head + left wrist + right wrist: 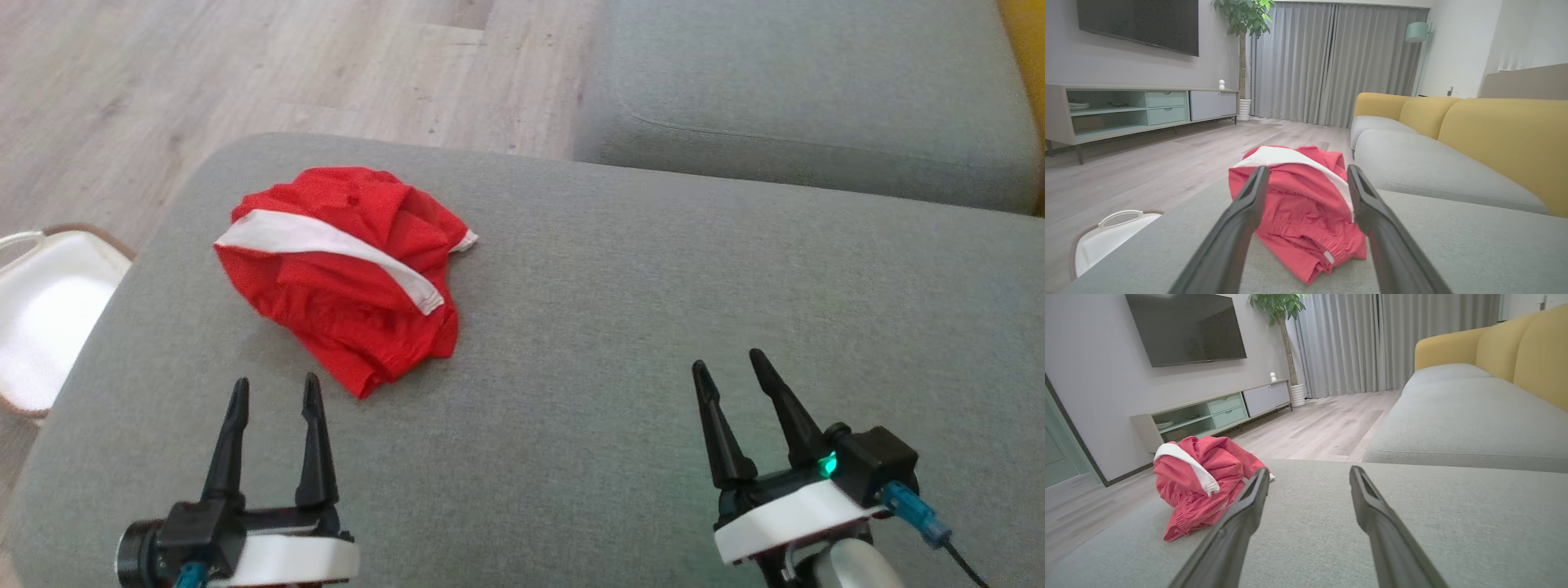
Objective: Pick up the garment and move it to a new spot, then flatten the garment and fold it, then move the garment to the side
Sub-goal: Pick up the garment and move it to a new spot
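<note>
Left hand (275, 380), spread and empty, sits nearer the crumpled red garment (343, 269), close at its 1 o'clock. Right hand (728, 359), also spread, has it well away at 10 o'clock.

Left pincer (275, 390) low, fingers spread and empty, right pincer (730, 365) likewise spread, tilted slightly leftward

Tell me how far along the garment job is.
Done: nothing yet; the red garment lies crumpled on the grey cushion. In hand: nothing gripped; the left end effector is open, pointing at the garment just short of it; the right end effector is open over bare cushion. Left: pick up, move, flatten, fold, set aside.
</note>
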You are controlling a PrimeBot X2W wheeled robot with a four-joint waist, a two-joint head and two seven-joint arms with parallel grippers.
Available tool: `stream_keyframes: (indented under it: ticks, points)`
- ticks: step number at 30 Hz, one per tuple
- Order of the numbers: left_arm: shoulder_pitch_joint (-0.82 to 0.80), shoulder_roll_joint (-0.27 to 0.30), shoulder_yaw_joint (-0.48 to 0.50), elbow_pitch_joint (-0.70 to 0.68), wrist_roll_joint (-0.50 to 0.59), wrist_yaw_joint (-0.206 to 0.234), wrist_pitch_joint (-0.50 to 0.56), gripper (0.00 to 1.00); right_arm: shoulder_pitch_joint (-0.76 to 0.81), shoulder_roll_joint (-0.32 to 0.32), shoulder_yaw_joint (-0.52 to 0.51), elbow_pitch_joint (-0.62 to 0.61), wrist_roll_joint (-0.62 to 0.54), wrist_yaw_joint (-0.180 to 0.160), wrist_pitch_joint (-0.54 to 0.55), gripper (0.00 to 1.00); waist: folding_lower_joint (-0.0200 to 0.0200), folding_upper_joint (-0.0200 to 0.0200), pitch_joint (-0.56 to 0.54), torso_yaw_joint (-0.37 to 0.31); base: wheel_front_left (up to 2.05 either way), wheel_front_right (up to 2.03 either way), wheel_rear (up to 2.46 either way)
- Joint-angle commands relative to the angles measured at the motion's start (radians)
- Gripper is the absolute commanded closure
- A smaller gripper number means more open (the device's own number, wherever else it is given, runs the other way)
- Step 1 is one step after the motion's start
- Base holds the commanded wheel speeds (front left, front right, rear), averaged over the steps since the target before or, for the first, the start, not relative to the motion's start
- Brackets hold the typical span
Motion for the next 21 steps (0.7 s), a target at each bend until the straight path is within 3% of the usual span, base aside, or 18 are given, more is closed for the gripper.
stream_keyframes:
  ticks: [1,6,11,17,21]
  points:
    - [-0.026,-0.002,0.041,-0.033,0.012,-0.002,-0.008,0.0,-0.014,-0.007,0.026,-0.028,0.009,-0.001,-0.011,0.0,0.0,0.0,0.0,0.013,0.0,0.0,0.0]
    - [-0.038,0.001,0.079,-0.034,0.029,-0.014,-0.008,0.0,-0.019,-0.007,0.04,-0.036,0.01,-0.001,-0.011,0.0,0.0,0.0,0.021,0.017,0.0,0.0,0.0]
    - [-0.11,0.05,0.103,-0.016,0.056,-0.048,-0.008,0.0,-0.037,-0.007,0.038,-0.044,-0.001,-0.001,-0.011,0.0,0.0,0.0,0.068,-0.001,0.0,0.0,0.0]
    - [-0.308,0.192,0.076,0.123,0.09,-0.125,0.049,0.0,-0.071,-0.007,0.012,-0.054,-0.023,-0.001,-0.011,0.0,0.0,0.0,0.139,-0.035,0.0,0.0,0.0]
    - [-0.445,0.3,-0.021,0.222,0.104,-0.156,0.151,0.0,-0.097,-0.007,-0.006,-0.058,-0.033,-0.001,-0.011,0.0,0.0,0.0,0.187,-0.061,0.0,0.0,0.0]
